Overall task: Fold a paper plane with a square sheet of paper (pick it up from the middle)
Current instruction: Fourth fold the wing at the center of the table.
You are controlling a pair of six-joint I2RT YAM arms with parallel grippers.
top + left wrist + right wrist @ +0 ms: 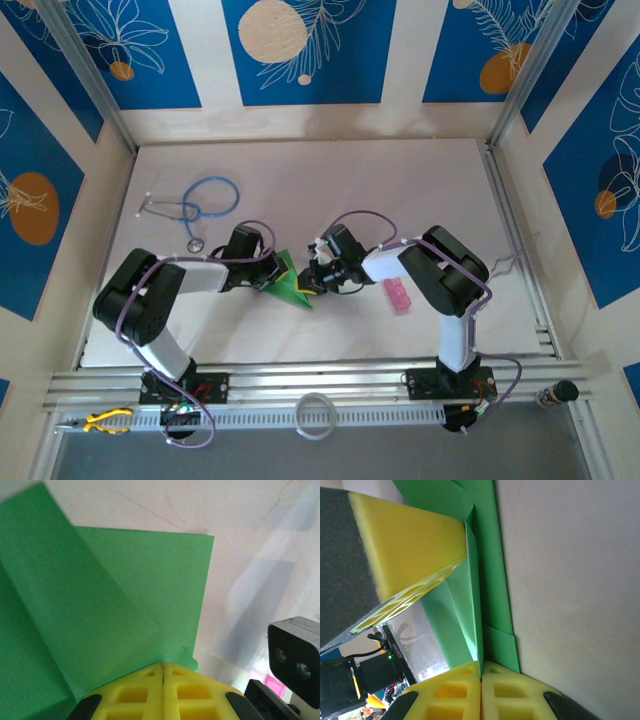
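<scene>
1. White tabletop (420,190), walled by blue-and-cream leaf-patterned panels. Both arms reach inward and meet near its middle, where the green paper (290,287) sits as a partly folded, pointed wedge between them.
2. Left gripper (163,667): the yellow fingers are pressed together on a corner of the green paper. One flap slopes up and away from the grip, which suggests the layers are being held in line.
3. Right gripper (481,674): the fingers are likewise clenched, with the paper's creased edge running straight into the seam between them. Pinching from opposite sides probably keeps the thin paper taut and steady so that a fold can be set.
4. Stethoscope (200,205) and pink block (399,296): each lies apart from the paper, the block just beside the right arm, and neither plays any part in the fold.
5. Overhead view: gives the layout and the arms' meeting point, but the grippers hide the grip itself.
6. Left wrist view: shows the broad overlapping layers and their diagonal fold.
7. Right wrist view: shows the paper edge-on, with its stacked layers lying against the tabletop and one left finger (405,545) bearing on a raised flap.
</scene>
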